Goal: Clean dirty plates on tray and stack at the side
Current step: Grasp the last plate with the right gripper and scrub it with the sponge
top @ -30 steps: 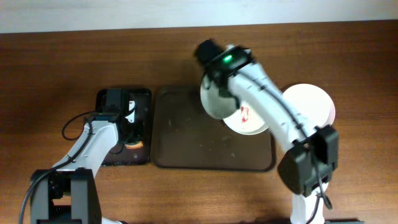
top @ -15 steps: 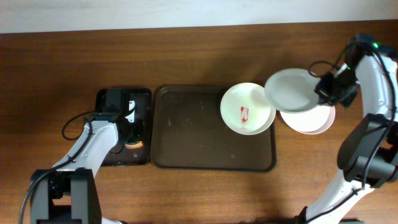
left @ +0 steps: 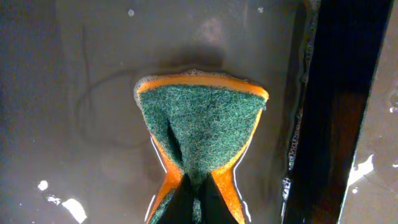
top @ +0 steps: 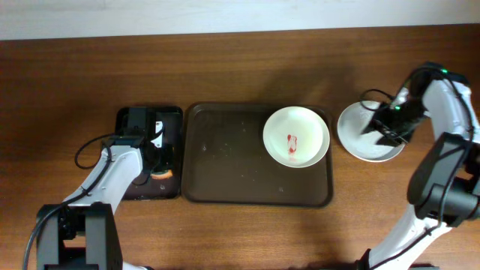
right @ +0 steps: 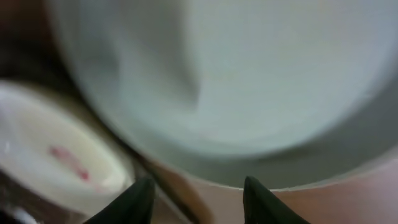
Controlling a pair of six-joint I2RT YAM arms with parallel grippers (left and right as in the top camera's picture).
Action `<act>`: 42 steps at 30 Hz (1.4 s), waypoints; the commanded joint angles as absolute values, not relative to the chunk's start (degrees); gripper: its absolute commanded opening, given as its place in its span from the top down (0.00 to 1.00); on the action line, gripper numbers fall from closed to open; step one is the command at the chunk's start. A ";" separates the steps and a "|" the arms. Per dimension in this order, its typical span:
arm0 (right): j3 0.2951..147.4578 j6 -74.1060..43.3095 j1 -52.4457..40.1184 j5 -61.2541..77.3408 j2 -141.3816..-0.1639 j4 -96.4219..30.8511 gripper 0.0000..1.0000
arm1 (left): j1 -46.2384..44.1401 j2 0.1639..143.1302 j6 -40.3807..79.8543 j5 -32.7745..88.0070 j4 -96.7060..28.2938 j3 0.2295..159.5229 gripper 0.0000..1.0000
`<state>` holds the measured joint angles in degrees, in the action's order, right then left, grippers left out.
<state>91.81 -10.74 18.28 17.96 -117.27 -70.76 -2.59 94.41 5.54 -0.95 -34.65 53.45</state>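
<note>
**A:** One smeared plate (top: 296,136) is left to clean; it sits at the right end of the tray (top: 225,165), inside the rim. Which of your arms would you say is nearer?

**B:** Your right one, plainly. The right gripper (right: 198,186) hangs over the stack of plain plates (top: 356,142) on the table just beside the tray; its fingers stand apart with nothing between them. The smeared plate lies to that gripper's left, across the tray rim.

**A:** And your scrubber?

**B:** Your left gripper (left: 198,196) is pinched tight on the sponge (left: 202,124), down in the wet black tray (top: 171,114); the plate lies to its right, the whole bare tray floor between them. A round plate gives no long axis; only the red streak does, running top to bottom in the overhead view. I'd judge you must carry the sponge rightward.
</note>
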 commanded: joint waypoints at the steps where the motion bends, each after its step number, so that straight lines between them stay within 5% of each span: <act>1: 90.98 -3.38 12.14 20.58 -115.55 -72.14 0.52 | -2.31 94.94 4.64 -1.52 -34.52 53.39 1.00; 7: 82.87 -8.05 4.08 19.73 -115.55 -68.79 0.56 | -2.31 94.94 4.64 -1.50 -34.52 53.39 1.00; 14: 75.18 -15.51 -0.25 18.68 -115.55 -55.48 0.85 | -2.35 94.94 4.64 -1.32 -34.54 53.39 1.00; 20: 75.18 -22.85 -9.78 21.54 -115.55 -55.18 0.96 | -2.35 94.94 4.67 -1.32 -34.15 53.39 1.00; 21: 75.18 -24.93 -11.84 23.70 -115.55 -55.02 0.96 | -2.35 94.94 4.67 -1.32 -34.17 53.39 1.00; 26: 75.85 -22.98 -13.54 20.49 -115.52 -54.04 0.61 | -2.35 94.94 4.67 -1.32 -34.15 53.39 1.00; 32: 80.09 -5.26 -10.92 19.46 -115.57 -43.53 0.57 | -2.35 94.94 4.67 -1.30 -34.15 53.39 1.00; 39: 79.94 -3.84 -13.61 19.25 -117.69 -43.46 0.57 | -2.35 94.94 4.67 -1.30 -34.20 53.39 1.00; 42: 79.94 -5.41 -13.52 19.25 -119.44 -45.67 0.96 | -2.35 94.94 4.69 -1.32 -34.33 53.39 1.00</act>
